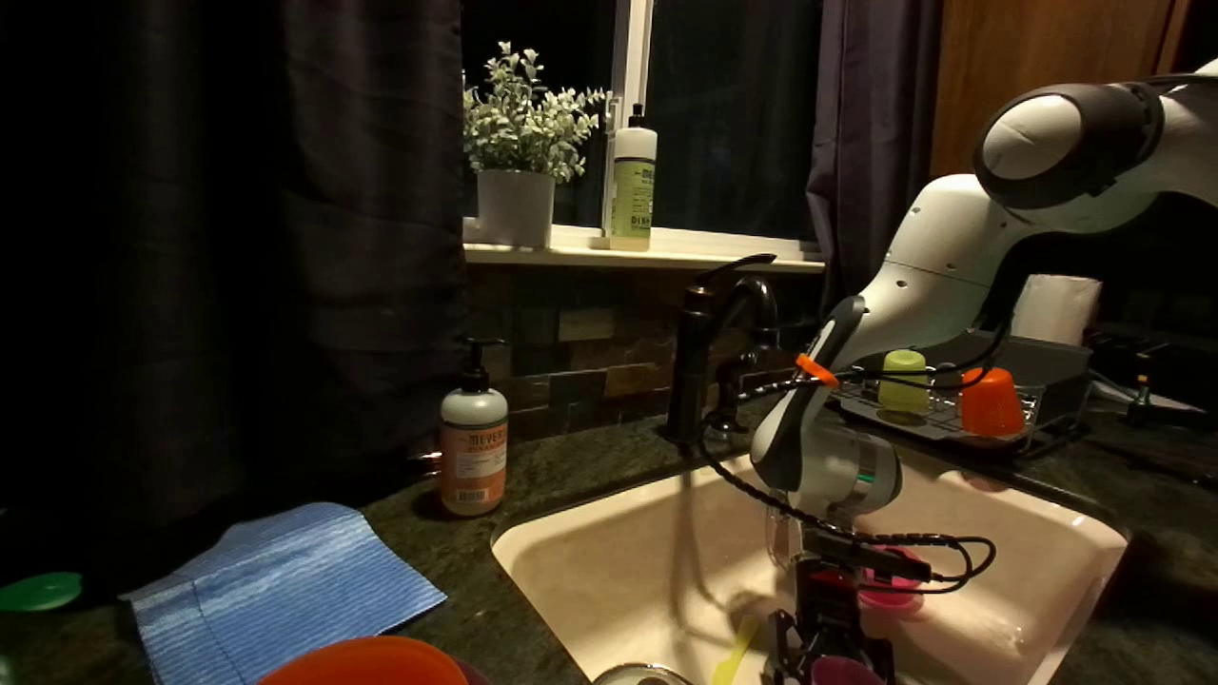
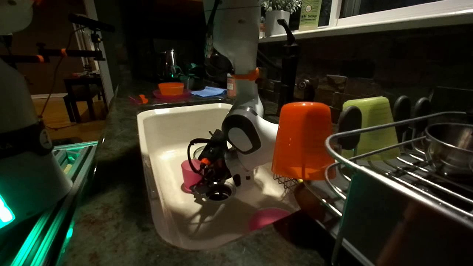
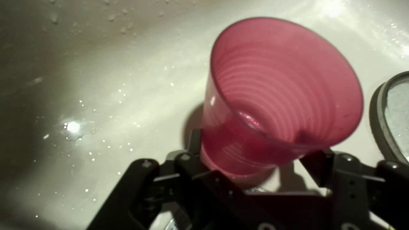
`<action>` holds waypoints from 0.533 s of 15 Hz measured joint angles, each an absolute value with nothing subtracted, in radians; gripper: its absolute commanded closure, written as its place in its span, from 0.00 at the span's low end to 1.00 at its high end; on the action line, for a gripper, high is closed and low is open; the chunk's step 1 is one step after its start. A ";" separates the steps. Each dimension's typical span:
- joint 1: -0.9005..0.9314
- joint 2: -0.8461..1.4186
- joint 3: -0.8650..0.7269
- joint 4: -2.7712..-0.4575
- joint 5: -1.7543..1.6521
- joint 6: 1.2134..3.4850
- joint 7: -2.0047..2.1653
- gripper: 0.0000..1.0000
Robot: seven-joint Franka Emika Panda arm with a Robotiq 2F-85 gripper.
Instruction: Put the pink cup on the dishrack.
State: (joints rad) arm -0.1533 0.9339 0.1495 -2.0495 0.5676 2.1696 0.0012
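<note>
The pink cup (image 3: 287, 83) stands mouth up in the sink, tilted in the wrist view. It shows beside the gripper in an exterior view (image 2: 190, 176) and only partly at the bottom edge in an exterior view (image 1: 844, 672). My gripper (image 3: 257, 147) is low in the sink, its fingers spread on both sides of the cup. The left finger is against or very near the cup wall; a gap shows between the lower cup and the right finger, whose tip is partly hidden by the rim. The dark dishrack (image 1: 1058, 366) stands beside the sink, also close in an exterior view (image 2: 369, 207).
The cream sink (image 1: 571, 542) has walls around the gripper. An orange-red cup (image 2: 303, 142) and a yellow-green cup (image 2: 373, 125) stand upside down on the rack, near a metal bowl (image 2: 452, 147). A pink dish (image 2: 269, 218) and a glass-like round item (image 3: 399, 115) lie in the sink. The faucet (image 1: 693, 366) rises behind.
</note>
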 measured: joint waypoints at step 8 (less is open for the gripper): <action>-0.153 0.934 0.150 -2.049 0.574 2.169 0.001 0.52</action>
State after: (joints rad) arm -0.1532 0.9339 0.1496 -2.0493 0.5739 2.1690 0.0011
